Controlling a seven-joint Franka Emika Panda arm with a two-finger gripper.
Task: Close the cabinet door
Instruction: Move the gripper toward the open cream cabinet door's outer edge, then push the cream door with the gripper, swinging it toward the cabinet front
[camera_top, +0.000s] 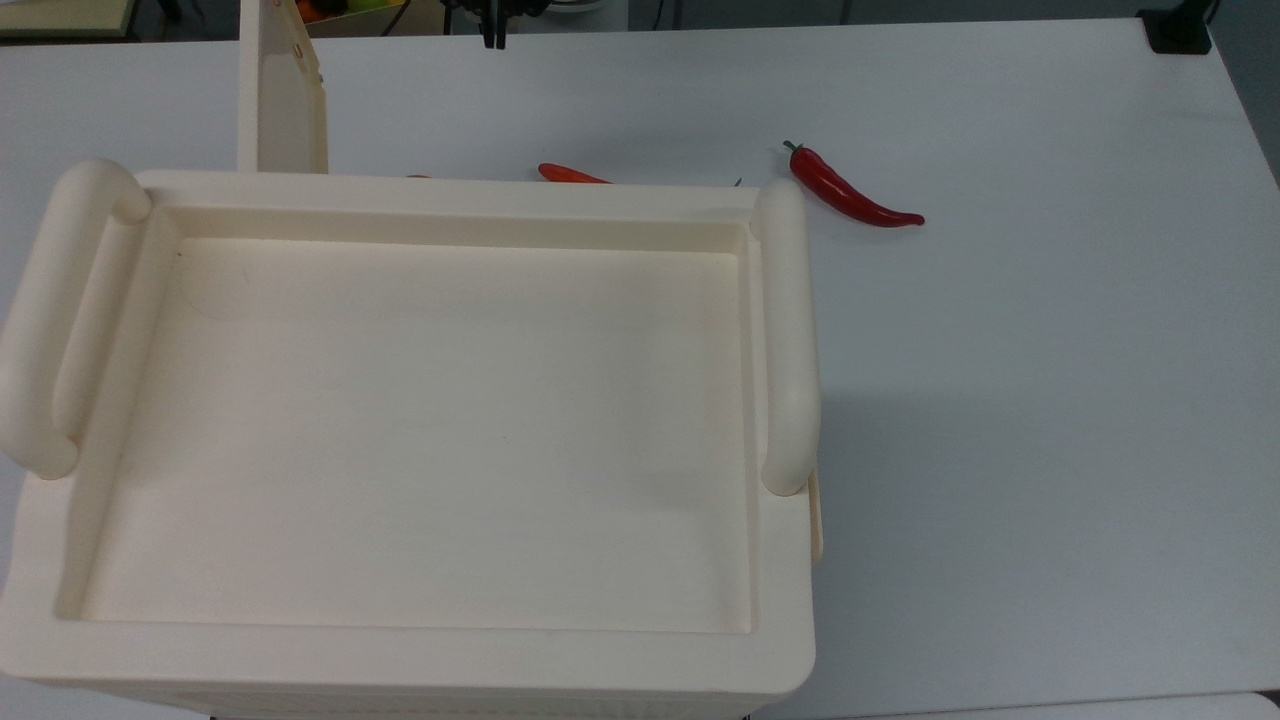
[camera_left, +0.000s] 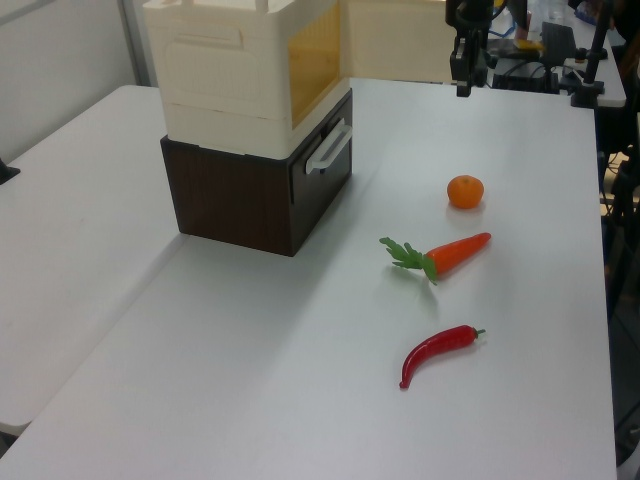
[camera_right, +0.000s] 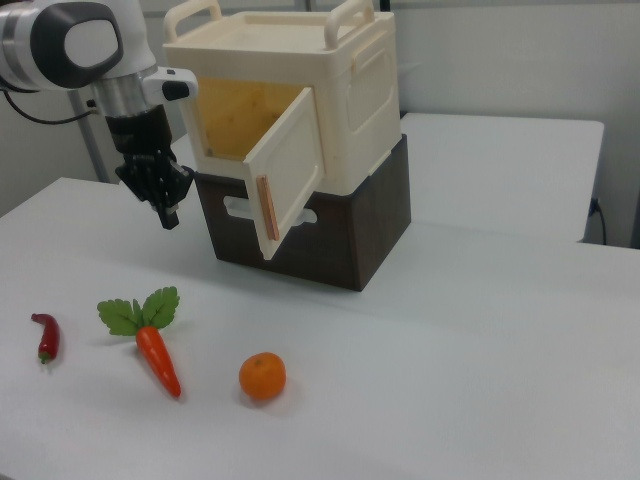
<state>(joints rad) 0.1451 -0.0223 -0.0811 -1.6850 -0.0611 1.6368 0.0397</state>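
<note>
The cabinet (camera_right: 365, 90) is a big cream box standing on a dark brown base; its tray-like top rim (camera_top: 450, 195) takes up much of the top view. The cabinet door (camera_right: 290, 165) stands swung open, showing a yellowish inside. From above, the cabinet door (camera_top: 285, 110) juts out past the cabinet's far edge, and it also appears at the cabinet's far side as door (camera_left: 395, 40). My gripper (camera_right: 168, 215) hangs above the table beside the open door, apart from it, shut and holding nothing. The gripper (camera_top: 494, 40) lies to the door's right in the top view; gripper (camera_left: 463, 88).
The brown base (camera_left: 240, 195) has a drawer with a white handle (camera_left: 328, 150). On the table lie an orange (camera_right: 262, 377), a carrot (camera_right: 158, 358) and a red chili (camera_right: 46, 336). In the top view the chili (camera_top: 850, 192) lies right of the cabinet.
</note>
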